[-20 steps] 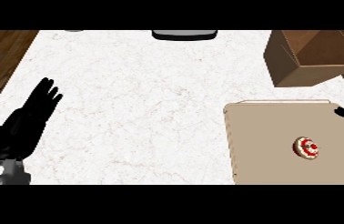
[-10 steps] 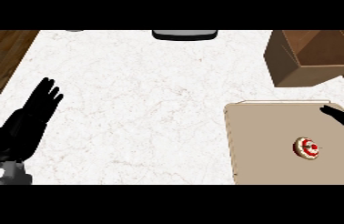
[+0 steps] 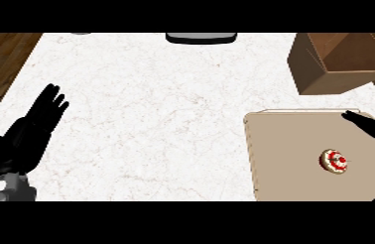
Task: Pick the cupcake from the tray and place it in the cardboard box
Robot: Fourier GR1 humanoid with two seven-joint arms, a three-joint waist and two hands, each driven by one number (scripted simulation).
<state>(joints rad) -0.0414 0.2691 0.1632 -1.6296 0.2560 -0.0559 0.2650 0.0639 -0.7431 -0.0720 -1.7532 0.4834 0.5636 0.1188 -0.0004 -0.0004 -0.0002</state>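
Cardboard box [image 3: 333, 64], tray [image 3: 285, 153], cupcake [image 3: 335, 160]: 1 each

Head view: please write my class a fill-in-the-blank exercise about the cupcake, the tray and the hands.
The cupcake sits on the tray, topped red and ____. The left hand rests open, holding ____. The right hand shows over the tray's far edge, at the view's ____ side.
Missing: white; nothing; right.

Black left hand [image 3: 33, 134], grey forearm [image 3: 15, 187]; black right hand [image 3: 360, 122].
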